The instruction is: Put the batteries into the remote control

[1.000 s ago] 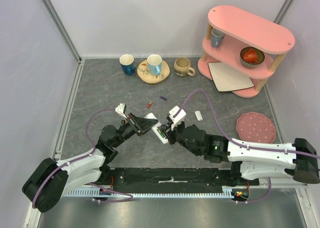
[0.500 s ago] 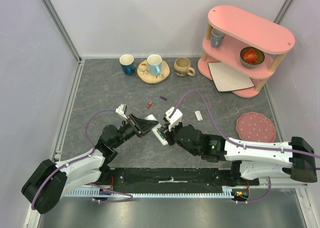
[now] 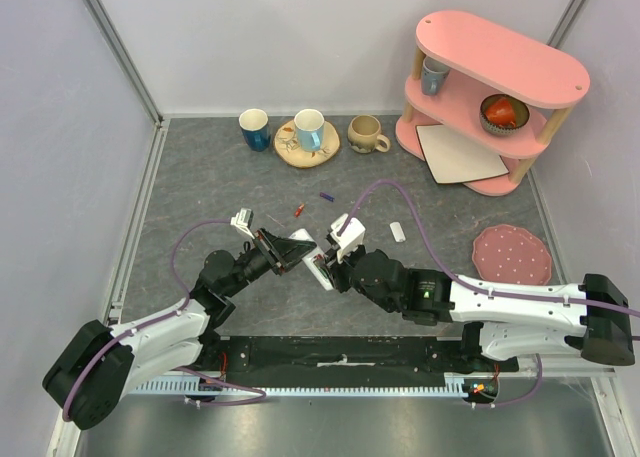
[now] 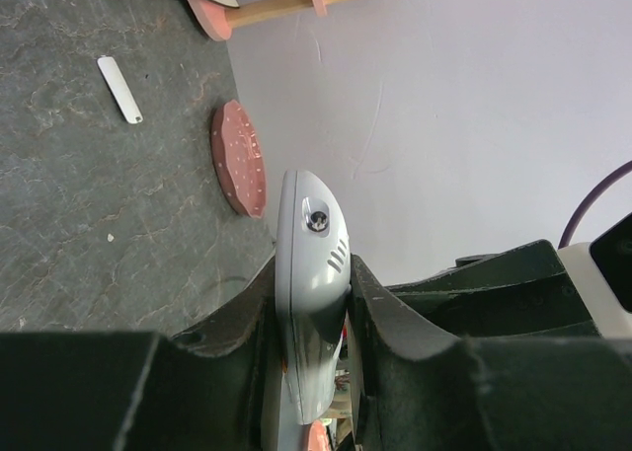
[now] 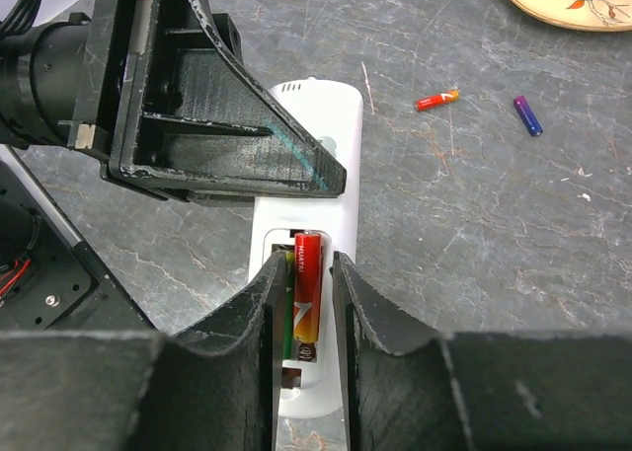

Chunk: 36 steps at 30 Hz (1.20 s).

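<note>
Left gripper (image 4: 311, 283) clamps remote control (image 5: 334, 125); right gripper (image 5: 304, 273) opens around one battery (image 5: 307, 288), possibly seated; two loose batteries (image 5: 436, 100) (image 5: 527, 115).

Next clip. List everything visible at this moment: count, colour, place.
remote control: 1, white, centre of the table, battery bay open
batteries: 4; red-orange at the bay, green inside it, red-orange and purple loose behind the remote
strip: 1, white, right of the remote
mugs: 3, at the back; dark blue, pale blue on a wooden coaster, beige
shelf: 1, pink, back right; holds a cup, a bowl, a white card
plate: 1, pink, right side
left gripper: black, shut on the remote control
right gripper: black, straddling the red-orange battery at the bay; opening
</note>
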Available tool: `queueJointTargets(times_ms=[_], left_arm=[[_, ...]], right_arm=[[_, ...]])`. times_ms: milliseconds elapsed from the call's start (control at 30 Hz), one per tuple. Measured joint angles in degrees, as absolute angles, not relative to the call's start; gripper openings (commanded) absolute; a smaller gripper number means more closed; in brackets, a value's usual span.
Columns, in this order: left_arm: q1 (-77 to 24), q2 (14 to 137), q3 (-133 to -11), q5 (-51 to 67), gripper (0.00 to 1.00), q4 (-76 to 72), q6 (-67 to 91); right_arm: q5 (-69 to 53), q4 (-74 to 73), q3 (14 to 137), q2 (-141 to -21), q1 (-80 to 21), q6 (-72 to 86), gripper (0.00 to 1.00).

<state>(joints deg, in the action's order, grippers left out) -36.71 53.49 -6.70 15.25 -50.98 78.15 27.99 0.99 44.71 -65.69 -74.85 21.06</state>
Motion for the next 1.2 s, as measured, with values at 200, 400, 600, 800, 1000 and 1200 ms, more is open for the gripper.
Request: queueJointTargets(times_ms=[200,400,600,800,1000,1200], left_arm=[[-36.7,53.5,-6.7,15.2,0.02,-51.1,78.1],[-36.7,53.5,-6.7,15.3,0.02,-51.5,78.1],[-36.7,53.5,-6.7,15.3,0.02,-52.6,78.1],[-36.7,54.4,-6.7,15.3,0.02,-53.8,78.1],[-36.7,55.1,-6.7,15.3,0.02,-54.2,77.8],[-36.7,55.0,-6.7,15.3,0.02,-54.2,75.7]], right_arm=[[28.4,-0.2,45.3,-65.7,-74.8,21.3,0.38],[28.7,-1.5,46.1,-65.6,-74.8,21.3,0.46],[28.8,-2.6,47.1,-65.2,-74.8,21.6,0.57],[28.3,-2.8,48.9,-64.8,-74.8,21.6,0.65],[28.4,-3.6,49.8,-63.2,-74.8,22.8,0.86],[26.4,-4.0,49.8,-58.2,-71.0,32.0,0.98]])
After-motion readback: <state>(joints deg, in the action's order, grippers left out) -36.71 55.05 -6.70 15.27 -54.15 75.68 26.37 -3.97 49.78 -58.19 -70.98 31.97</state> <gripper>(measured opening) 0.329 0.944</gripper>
